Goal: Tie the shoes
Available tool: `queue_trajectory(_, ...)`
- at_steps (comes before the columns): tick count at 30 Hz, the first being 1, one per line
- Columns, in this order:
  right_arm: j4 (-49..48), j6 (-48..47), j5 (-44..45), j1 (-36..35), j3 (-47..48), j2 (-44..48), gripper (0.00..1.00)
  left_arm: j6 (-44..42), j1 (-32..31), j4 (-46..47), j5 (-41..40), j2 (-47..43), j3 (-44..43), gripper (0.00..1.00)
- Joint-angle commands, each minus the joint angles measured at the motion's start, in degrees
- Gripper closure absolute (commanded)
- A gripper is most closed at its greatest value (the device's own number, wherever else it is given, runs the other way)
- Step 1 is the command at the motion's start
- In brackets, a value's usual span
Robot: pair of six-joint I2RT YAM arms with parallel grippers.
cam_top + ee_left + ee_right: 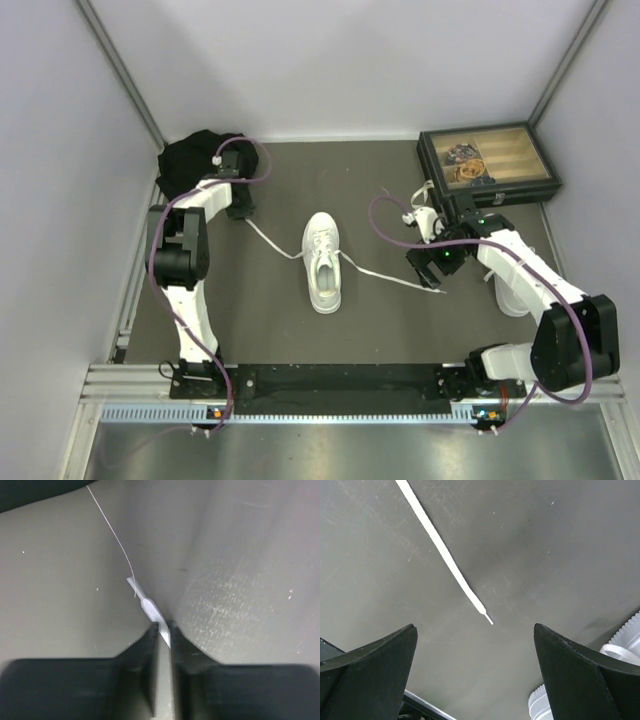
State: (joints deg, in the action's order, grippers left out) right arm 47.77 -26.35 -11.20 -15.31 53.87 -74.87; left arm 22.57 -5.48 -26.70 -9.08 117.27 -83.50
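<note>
A white low-top sneaker [322, 262] lies mid-table, toe toward the back wall. Its left lace [272, 241] runs up-left to my left gripper [241, 211]. In the left wrist view that gripper [164, 626] is shut on the lace, and the lace's end [148, 607] sticks out past the fingertips. The right lace [385, 277] lies slack on the mat toward my right gripper [432, 265]. In the right wrist view the right gripper [474, 627] is open and empty above the mat, with the lace tip [489, 620] lying between the jaws, apart from both.
A second white sneaker [512, 292] lies at the right, partly under the right arm; its sole [623, 646] shows beside the right finger. A dark box with a wooden tray [488, 167] stands at the back right. A black cloth bundle [192, 160] lies at the back left.
</note>
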Motion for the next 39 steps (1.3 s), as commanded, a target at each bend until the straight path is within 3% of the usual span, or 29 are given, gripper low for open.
queue_trajectory(1, -1.27, -0.46, -1.28, 0.11, 0.27, -1.41, 0.01, 2.57, 0.29, -1.95, 0.29, 2.79, 2.38, 0.92)
queue_trajectory(4, -1.36, -1.16, -2.15, 0.19, 0.36, -2.38, 0.01, 3.09, 0.46, -3.09, 1.51, 1.73, 2.03, 1.00)
queue_trajectory(8, -1.98, -1.95, -3.47, -0.07, -0.16, -3.61, 0.02, 3.18, 0.73, -0.21, 4.42, -4.32, 4.66, 1.00)
queue_trajectory(13, -3.64, -3.71, -2.25, -0.42, -1.13, -5.81, 0.06, 1.61, 0.73, 7.09, 8.82, -18.11, 13.09, 1.00)
queue_trajectory(19, -5.31, -6.43, -0.84, -0.51, -2.36, -7.92, 0.17, -1.21, 0.47, 8.16, 14.52, -30.95, 19.51, 1.00)
queue_trajectory(26, -6.28, -9.24, -0.92, -0.68, -2.89, -11.79, 0.30, -10.33, 0.47, 7.01, 23.05, -44.65, 26.10, 1.00)
queue_trajectory(33, -10.58, -10.65, 2.14, -3.93, -7.63, -12.76, 0.41, -11.67, 0.47, 6.40, 27.62, -50.65, 28.40, 1.00)
queue_trajectory(36, -12.78, -9.78, 3.81, -5.78, -9.30, -13.54, 0.52, -11.75, 0.47, 6.31, 28.59, -51.88, 28.92, 1.00)
queue_trajectory(39, -13.75, -9.34, 3.91, -6.13, -10.89, -13.90, 0.82, -14.04, 0.47, 6.74, 27.55, -52.06, 30.68, 1.00)
